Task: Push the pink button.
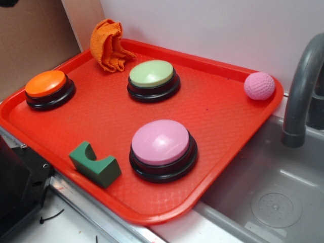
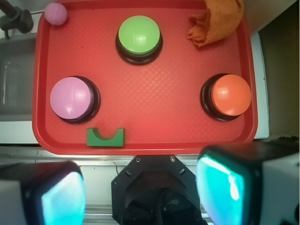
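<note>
On the red tray (image 1: 223, 131), the pink button (image 1: 163, 144) sits near the front, a green block (image 1: 94, 164) just left of it; green-topped button (image 1: 153, 79) and orange button (image 1: 49, 89) lie farther back.

Bright even light; blurred foreground claw (image 2: 140, 187)

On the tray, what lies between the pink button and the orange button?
Nothing: in the wrist view, only bare red tray lies between the pink button and the orange button. The green block sits below that stretch.

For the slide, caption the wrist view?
Open gripper above a red tray holding the pink button, green button and orange button.
</note>
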